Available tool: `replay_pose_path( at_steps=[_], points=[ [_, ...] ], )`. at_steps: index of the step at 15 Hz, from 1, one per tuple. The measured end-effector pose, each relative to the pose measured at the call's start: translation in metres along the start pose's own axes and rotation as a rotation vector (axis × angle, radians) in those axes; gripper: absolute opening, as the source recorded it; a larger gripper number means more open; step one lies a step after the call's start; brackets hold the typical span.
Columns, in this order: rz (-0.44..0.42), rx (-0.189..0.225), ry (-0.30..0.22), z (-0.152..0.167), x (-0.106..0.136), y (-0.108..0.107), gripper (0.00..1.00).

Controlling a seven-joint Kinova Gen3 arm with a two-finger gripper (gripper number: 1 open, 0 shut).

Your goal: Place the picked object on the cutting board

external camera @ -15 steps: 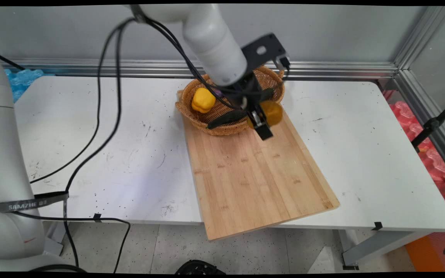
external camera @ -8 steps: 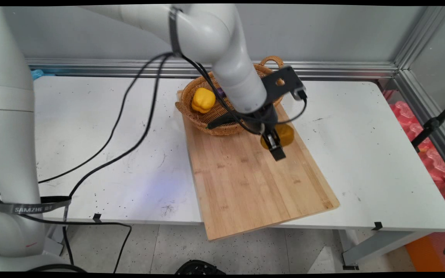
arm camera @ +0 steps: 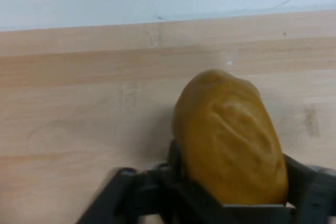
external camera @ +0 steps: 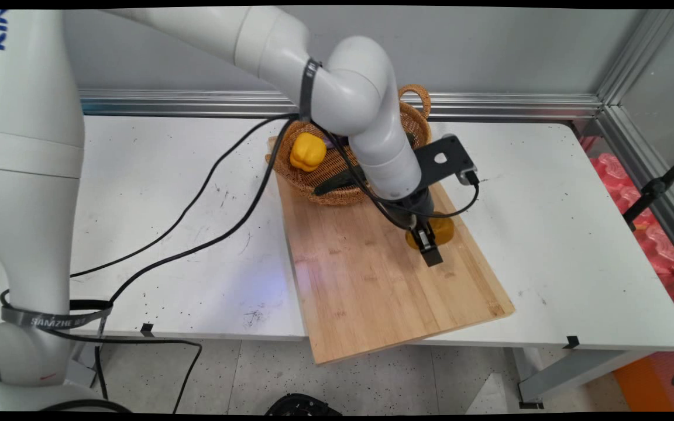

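The gripper (external camera: pixel 429 245) has its fingers clamped on a brownish-yellow potato (external camera: pixel 437 231), held low over the cutting board (external camera: pixel 372 280), so it hangs rather than rests. The basket (external camera: pixel 337 169) with a yellow pepper (external camera: pixel 307 151) lies at ten o'clock from it.

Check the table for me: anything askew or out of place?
The long wooden cutting board lies skewed, its near end overhanging the white table's front edge. The round woven wicker basket sits partly on the board's far end.
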Motion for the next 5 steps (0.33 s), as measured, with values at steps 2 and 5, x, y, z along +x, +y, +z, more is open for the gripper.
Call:
replay_pose_path(
  at_steps=[2, 5],
  points=[
    [0.0, -0.005, -0.005, 0.0073, 0.0006, 0.0011, 1.0],
    [0.003, -0.012, -0.006, 0.0137, 0.0024, 0.0027, 1.0]
  ],
)
